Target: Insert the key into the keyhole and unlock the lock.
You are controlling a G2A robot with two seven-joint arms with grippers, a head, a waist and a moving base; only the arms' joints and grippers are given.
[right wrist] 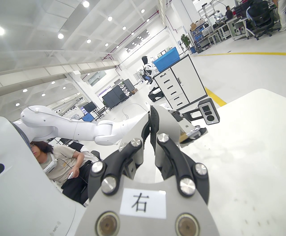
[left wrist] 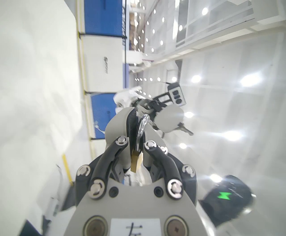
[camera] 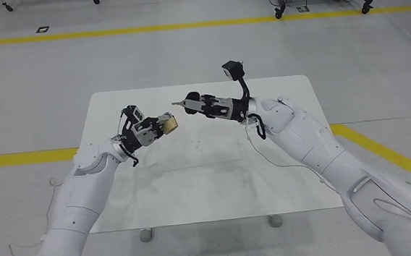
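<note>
Hardware is counted as one lock [camera: 167,122], one key [camera: 177,102], two end effectors and one table [camera: 196,194]. The lock, a padlock with a brass body and a silver shackle, is held clear above the table by the left end effector [camera: 162,125], which is closed on it. In the left wrist view the shackle is seen pinched between the two fingers, and a strip of the brass body shows in the gap between them. The key is gripped by the right end effector [camera: 189,102], also above the table. Its fingers are drawn fully together, the pads all but meeting in the right wrist view. Only the slim shaft of the key is left sticking out past the fingertips, as seen from above and in the left wrist view. The shaft is pointed towards the lock. Key and lock are held near each other over the far half of the table, but a small gap is seen between them from above, and the key is not in the keyhole. The keyhole itself cannot be made out. Two labels are counted. One white label [left wrist: 135,226] is fixed to the back of the left end effector and a second white label [right wrist: 143,202] to the back of the right one. Each is printed with a single dark character.
</note>
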